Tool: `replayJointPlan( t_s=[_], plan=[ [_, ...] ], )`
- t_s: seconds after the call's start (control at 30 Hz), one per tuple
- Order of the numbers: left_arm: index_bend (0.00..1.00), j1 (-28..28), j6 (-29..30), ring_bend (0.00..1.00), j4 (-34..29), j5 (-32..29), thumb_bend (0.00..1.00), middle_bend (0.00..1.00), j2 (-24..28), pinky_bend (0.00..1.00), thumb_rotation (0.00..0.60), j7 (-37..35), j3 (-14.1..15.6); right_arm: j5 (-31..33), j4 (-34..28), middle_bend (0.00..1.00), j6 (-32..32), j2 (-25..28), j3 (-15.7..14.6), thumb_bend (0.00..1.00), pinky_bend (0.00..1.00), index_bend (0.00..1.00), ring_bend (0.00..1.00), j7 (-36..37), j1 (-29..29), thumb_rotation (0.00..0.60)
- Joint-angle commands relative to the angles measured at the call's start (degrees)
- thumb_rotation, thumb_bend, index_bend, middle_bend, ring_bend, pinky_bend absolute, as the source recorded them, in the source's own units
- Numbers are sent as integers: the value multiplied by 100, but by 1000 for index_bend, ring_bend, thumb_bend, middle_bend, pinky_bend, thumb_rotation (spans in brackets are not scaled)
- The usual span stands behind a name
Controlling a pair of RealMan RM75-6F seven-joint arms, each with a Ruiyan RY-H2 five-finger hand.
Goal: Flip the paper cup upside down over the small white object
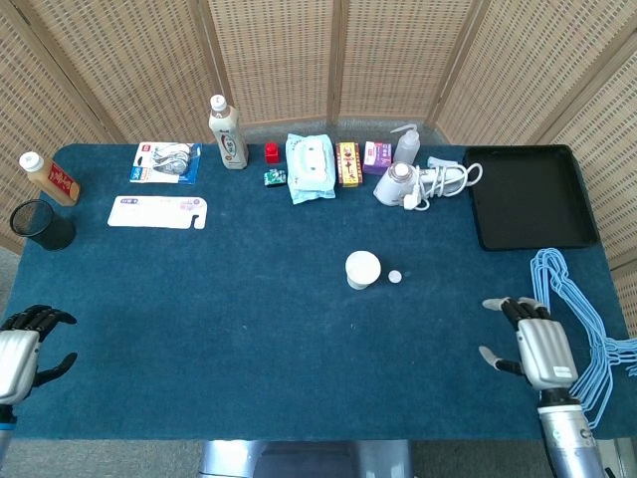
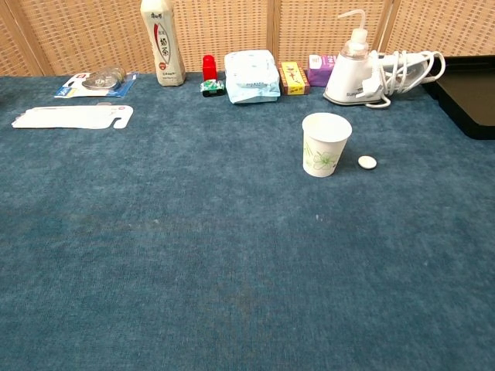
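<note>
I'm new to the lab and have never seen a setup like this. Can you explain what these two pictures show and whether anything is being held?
They are two cameras on one robot. The head view looks down on the blue table; the chest view looks across it from low down. The robot has two arms ending in mechanical hands: its left hand and right hand sit at the near corners, fingers apart, holding nothing. Mid-table, a paper cup stands upright with a small white object beside it, apart. Bottles, boxes and packets line the far edge, with a black tray and blue hangers at the right.
</note>
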Motion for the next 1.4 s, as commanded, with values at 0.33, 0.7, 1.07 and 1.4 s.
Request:
replayJointPlan(
  t_s=[0.33, 0.7, 1.07, 1.4],
  plan=[
    [374, -104, -199, 246, 64, -148, 214, 383, -93, 276, 543, 67, -51, 208, 7, 312, -1253, -407, 502, 243, 192, 282, 326, 150, 1161, 600],
    [374, -140, -347, 246, 220, -264, 216, 383, -175, 276, 548, -26, -39, 1091, 116, 188, -1997, -918, 861, 243, 227, 225, 271, -739, 2025, 600],
    [374, -183, -393, 246, 289, -248, 214, 382, -236, 276, 544, -63, -34, 2458, 237, 130, -2150, -1349, 1038, 241, 220, 202, 208, -2241, 2771, 600],
    [374, -211, -491, 246, 445, -305, 215, 383, -318, 276, 543, -192, -22, 3375, 392, 128, -2034, -1643, 1036, 241, 216, 202, 204, -3113, 3335, 599]
  ],
)
